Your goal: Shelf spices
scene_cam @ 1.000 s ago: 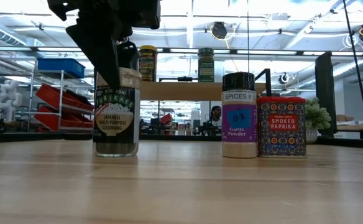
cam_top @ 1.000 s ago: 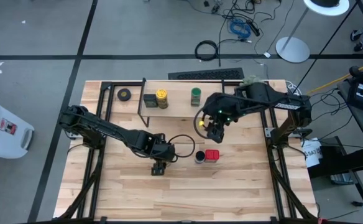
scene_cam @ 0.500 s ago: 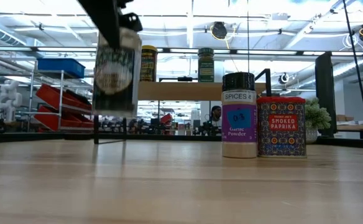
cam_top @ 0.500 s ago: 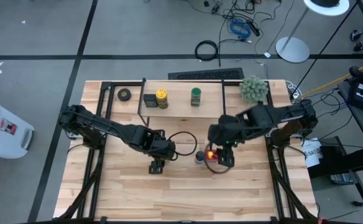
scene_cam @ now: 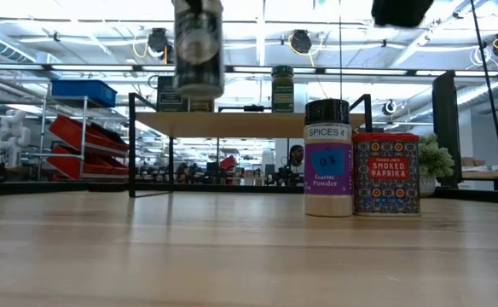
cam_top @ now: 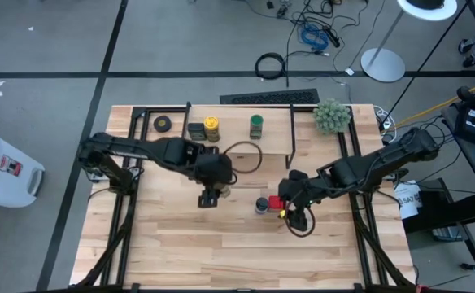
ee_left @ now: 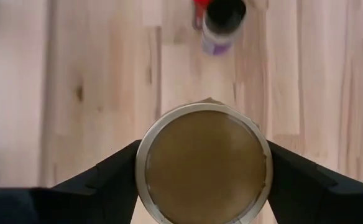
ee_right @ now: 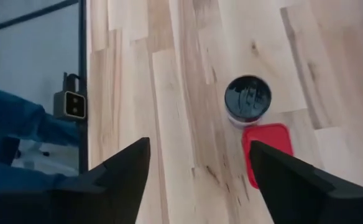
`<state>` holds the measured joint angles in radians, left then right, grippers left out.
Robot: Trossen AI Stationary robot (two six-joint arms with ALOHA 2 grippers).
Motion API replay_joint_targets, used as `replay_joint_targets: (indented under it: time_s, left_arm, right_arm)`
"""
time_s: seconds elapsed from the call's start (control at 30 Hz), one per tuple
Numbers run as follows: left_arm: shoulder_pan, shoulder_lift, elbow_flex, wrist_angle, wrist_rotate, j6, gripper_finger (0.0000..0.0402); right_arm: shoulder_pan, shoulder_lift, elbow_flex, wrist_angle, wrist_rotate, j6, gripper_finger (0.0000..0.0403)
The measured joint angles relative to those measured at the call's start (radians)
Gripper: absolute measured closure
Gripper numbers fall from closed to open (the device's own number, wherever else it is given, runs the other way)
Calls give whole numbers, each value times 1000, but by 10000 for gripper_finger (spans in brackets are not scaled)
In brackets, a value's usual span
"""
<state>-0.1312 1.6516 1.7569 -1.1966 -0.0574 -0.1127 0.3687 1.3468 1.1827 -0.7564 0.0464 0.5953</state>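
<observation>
**A:** Two dark arms reach over a pale wooden counter (cam_top: pixel 164 244). What does each one hold?

**B:** The left gripper (cam_top: pixel 209 195) is near the middle of the counter, its jaws closed around the tan-lidded jar (ee_left: pixel 203 163), which hangs in the air above the boards. In the low view that jar (scene_cam: pixel 198 47) floats higher than the shelf's top board. The right gripper (cam_top: pixel 296 213) sits to the right of it, jaws spread wide with nothing between them, above the two containers left on the counter.

**A:** Which two?

**B:** The black-lidded jar (scene_cam: pixel 327 159), labelled garlic powder, and the red square tin (scene_cam: pixel 386 173), labelled smoked paprika. They stand upright, just beside each other, the tin on the right.

**A:** And the shelf?

**B:** The shelf (cam_top: pixel 237 138) stands at the far side of the counter, a light board on thin black legs. On it, from left to right, are the dark boxy tin (cam_top: pixel 195 130), the yellow-lidded jar (cam_top: pixel 211 128) touching it or nearly so, and, well apart, the green-lidded jar (cam_top: pixel 256 125).

**A:** Anything else there?

**B:** A black tape roll (cam_top: pixel 163 124) lies at the far left, off the shelf, and a fuzzy green plant ball (cam_top: pixel 332 115) sits at the far right corner.
</observation>
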Motion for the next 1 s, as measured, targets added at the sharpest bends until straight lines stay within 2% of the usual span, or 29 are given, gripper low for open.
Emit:
replay_joint_targets:
  time_s: [0.17,0.43,0.83,1.0]
  left_arm:
    - [34,0,93,-8,0,25,116]
    - [86,-2,195,-35,0,71,116]
    - [169,-2,243,-41,0,147,116]
    - [206,-2,248,-39,0,173,116]
  right_arm:
    - [0,-7,-106,83,1,19,97]
    - [-19,-7,-171,105,6,-35,94]
    - [-118,-6,-253,184,-3,-148,94]
    - [-153,3,-253,185,-53,-194,94]
